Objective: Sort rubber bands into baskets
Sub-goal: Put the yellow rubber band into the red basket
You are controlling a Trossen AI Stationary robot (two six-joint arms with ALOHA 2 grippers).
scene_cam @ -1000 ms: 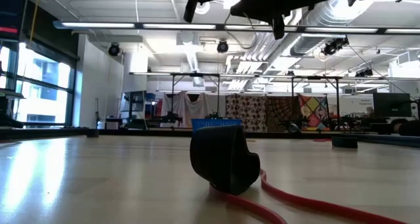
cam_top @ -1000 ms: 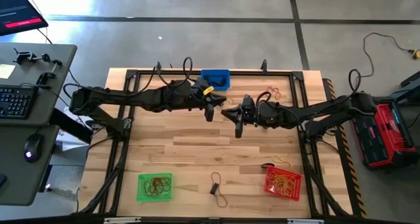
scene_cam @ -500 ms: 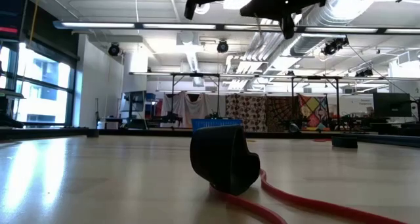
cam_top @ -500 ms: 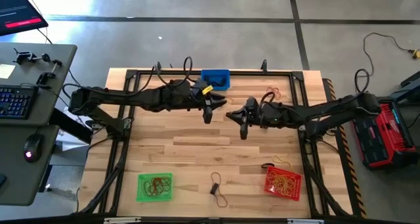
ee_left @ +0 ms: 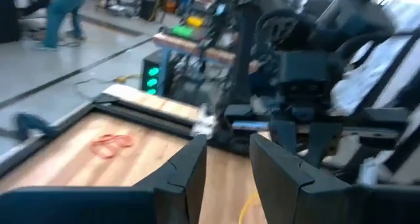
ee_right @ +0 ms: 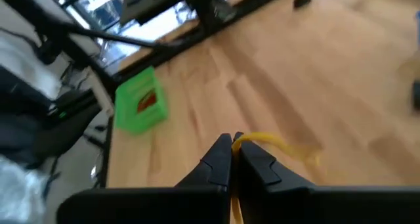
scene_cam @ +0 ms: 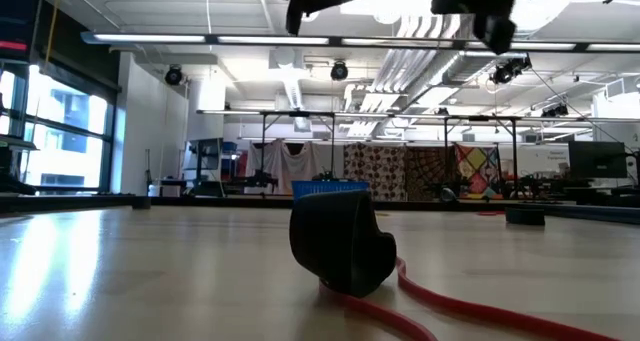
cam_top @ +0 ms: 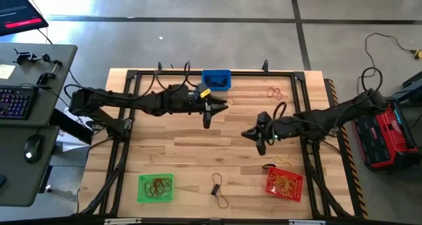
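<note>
So it's a light butcher-block style wooden table [cam_top: 198, 152] with a black metal frame [cam_top: 125, 76] running around its edges. Sitting on it: a small blue plastic mesh basket [cam_top: 216, 79] at the far edge, a green mesh basket [cam_top: 156, 188] with dark reddish bands in it near the front left, and a red mesh basket [cam_top: 284, 183] with yellow bands inside near the front right. There's also a little cluster of reddish rubber bands [cam_top: 275, 92] loose on the wood toward the far right, plus a dark band [cam_top: 218, 189] lying between the green and red baskets.
</note>
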